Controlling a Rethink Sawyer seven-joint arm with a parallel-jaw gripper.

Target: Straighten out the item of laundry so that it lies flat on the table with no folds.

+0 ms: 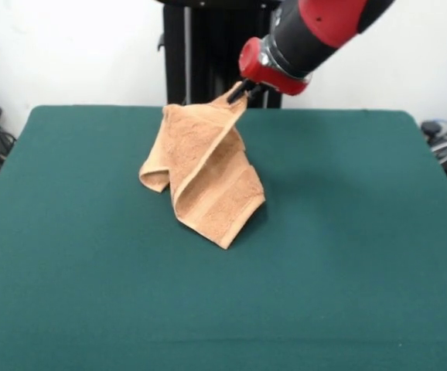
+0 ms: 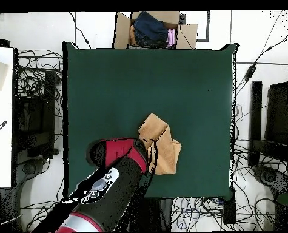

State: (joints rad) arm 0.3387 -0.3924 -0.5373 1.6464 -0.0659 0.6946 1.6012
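Note:
The orange-tan terry towel hangs in folds from one raised corner, its lower part resting crumpled on the dark green table. A woven band shows near its lower end. My gripper is shut on the towel's top corner, above the table's far middle. In the overhead view the towel lies near the table's bottom edge, with the gripper at its left side under the red and black arm.
A cardboard box with dark and pink laundry stands past the table's top edge in the overhead view. Cables and equipment lie on the floor at both sides. The robot's black pedestal stands behind the table.

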